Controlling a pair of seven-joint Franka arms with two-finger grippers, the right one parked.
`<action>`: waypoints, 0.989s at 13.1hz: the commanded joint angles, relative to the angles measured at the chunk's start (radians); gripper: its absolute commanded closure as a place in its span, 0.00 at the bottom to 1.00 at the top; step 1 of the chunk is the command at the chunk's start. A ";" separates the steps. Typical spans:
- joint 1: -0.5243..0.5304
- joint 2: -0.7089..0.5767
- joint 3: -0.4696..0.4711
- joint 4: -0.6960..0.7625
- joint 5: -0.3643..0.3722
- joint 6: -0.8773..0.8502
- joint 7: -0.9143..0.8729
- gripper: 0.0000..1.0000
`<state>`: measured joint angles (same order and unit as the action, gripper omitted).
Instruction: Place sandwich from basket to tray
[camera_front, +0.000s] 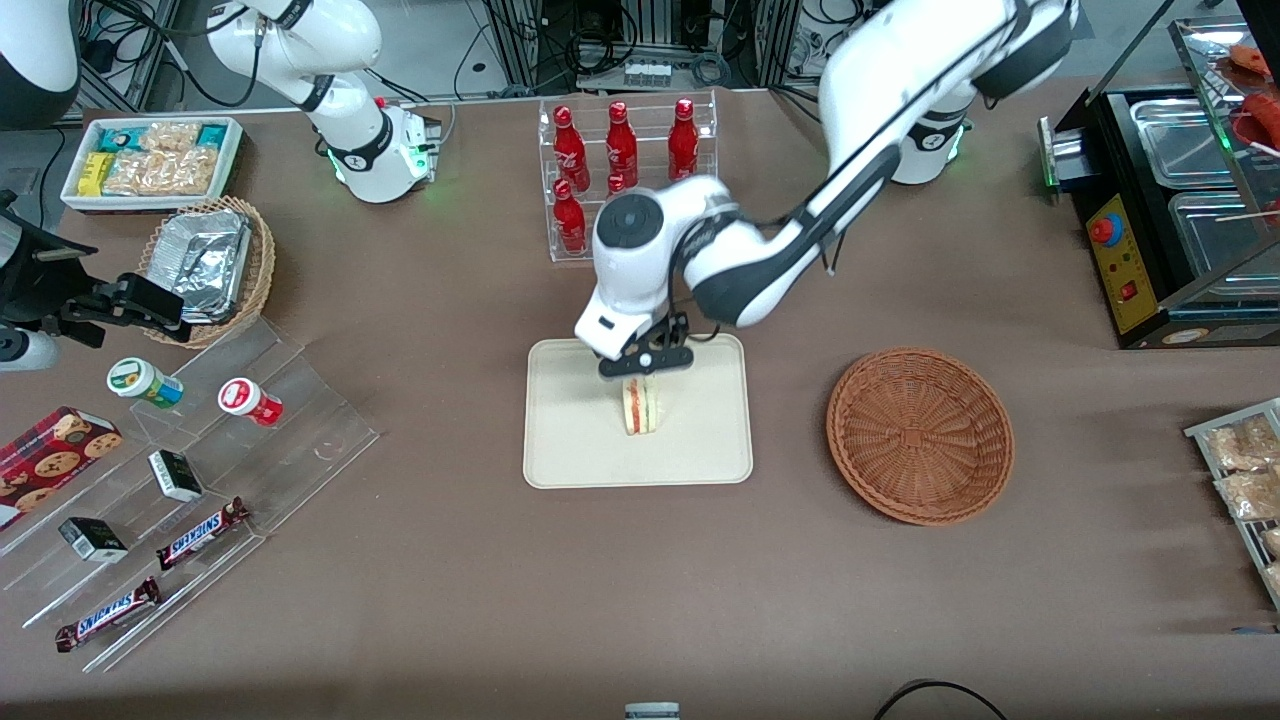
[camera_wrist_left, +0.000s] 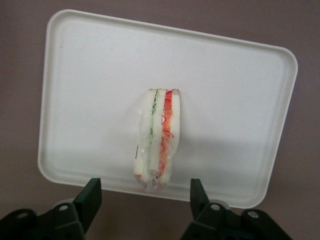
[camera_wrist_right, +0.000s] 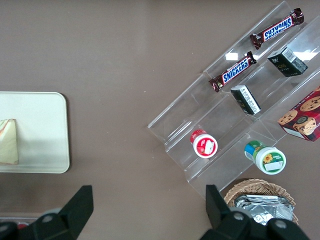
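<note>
We see the sandwich (camera_front: 639, 405) standing on its edge near the middle of the tray (camera_front: 560, 450), a bit closer to the tray's edge on the robot's side. Its long side runs straight out from the gripper (camera_wrist_left: 144, 200), right in the gap between the two fingers (camera_wrist_left: 90, 197). The jaws are spread wide and hold nothing; neither finger touches the bread. The basket (camera_front: 920, 435) sits empty toward the working arm's end of the table. We think the job is almost done, and the arm only needs to lift away.
</note>
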<state>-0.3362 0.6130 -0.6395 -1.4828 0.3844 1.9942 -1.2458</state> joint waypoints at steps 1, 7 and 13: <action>0.040 -0.209 0.011 -0.037 -0.080 -0.162 -0.014 0.00; 0.285 -0.484 0.011 -0.050 -0.246 -0.494 0.211 0.00; 0.662 -0.625 0.012 -0.092 -0.325 -0.586 0.754 0.00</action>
<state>0.2144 0.0549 -0.6193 -1.5280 0.1014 1.4176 -0.6421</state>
